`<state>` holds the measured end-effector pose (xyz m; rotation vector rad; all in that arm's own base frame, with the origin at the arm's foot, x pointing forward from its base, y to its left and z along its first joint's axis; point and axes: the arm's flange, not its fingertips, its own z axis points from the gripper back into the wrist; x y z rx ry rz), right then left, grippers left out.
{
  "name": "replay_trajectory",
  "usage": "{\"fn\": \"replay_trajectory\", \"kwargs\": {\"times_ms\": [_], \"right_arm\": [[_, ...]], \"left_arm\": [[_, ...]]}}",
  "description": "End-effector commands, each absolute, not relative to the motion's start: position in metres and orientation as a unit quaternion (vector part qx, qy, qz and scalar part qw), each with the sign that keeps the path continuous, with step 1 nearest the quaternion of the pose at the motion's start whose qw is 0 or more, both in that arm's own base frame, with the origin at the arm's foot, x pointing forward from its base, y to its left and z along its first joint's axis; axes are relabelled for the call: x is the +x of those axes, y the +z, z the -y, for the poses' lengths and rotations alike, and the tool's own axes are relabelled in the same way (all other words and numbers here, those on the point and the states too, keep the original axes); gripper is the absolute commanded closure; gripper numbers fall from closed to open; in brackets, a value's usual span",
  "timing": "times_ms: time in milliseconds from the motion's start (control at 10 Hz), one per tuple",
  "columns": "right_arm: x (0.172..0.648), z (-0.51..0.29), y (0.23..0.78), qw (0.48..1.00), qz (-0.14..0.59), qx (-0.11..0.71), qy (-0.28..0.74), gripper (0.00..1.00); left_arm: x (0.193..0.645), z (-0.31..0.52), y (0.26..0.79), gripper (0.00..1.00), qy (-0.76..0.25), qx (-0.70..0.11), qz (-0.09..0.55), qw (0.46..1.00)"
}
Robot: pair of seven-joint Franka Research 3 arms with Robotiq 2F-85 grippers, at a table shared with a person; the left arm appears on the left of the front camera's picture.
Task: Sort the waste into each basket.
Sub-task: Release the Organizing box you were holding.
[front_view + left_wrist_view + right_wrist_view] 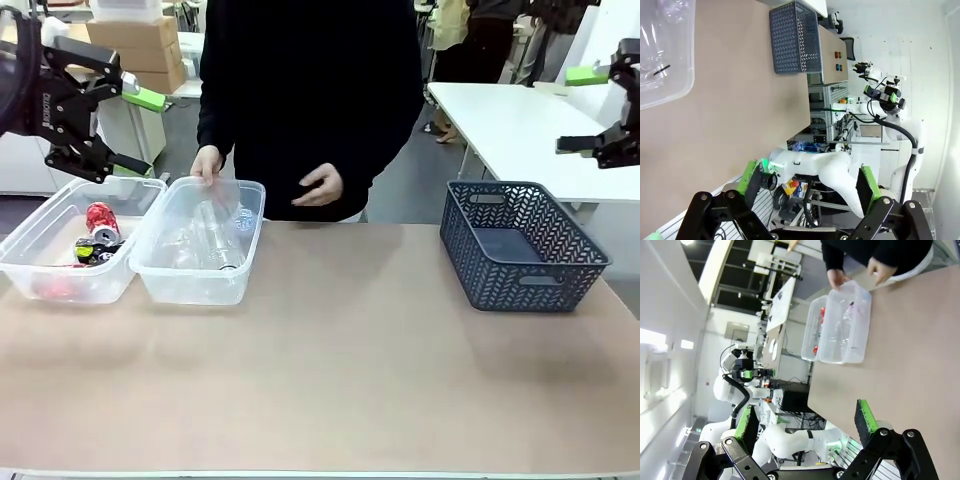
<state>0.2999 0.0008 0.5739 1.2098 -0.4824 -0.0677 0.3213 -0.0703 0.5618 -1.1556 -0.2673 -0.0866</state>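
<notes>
Left claw [135, 130] gapes above tan table [340, 360], office behind.

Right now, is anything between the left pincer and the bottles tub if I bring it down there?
Yes. The person's hand rests on the far rim of the tub with the clear bottles, near the open left pincer, which is raised above the tubs' far rims. Nothing else visible stands between them.

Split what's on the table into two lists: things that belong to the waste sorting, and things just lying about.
Belongs to the job:
- clear tub with cans, red and silver cans inside
- clear tub with bottles, clear plastic bottles inside; a person's hand rests on its far rim

Lying about:
- dark lattice basket, nothing visible in it
</notes>
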Motion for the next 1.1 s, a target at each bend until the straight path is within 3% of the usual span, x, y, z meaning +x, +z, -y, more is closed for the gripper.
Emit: {"fn": "replay_trajectory", "kwargs": {"times_ms": [0, 1000], "right_arm": [[0.3017, -0.002, 0.5767, 0.786, 0.23, 0.573, -0.027, 0.0], [0.3017, -0.002, 0.5767, 0.786, 0.23, 0.573, -0.027, 0.0]], "left_arm": [[0.3218, 0.0727, 0.5638, 0.0, -0.038, -0.554, 0.123, 0.823], [0.3218, 0.0727, 0.5638, 0.0, -0.038, -0.554, 0.123, 0.823]]}}
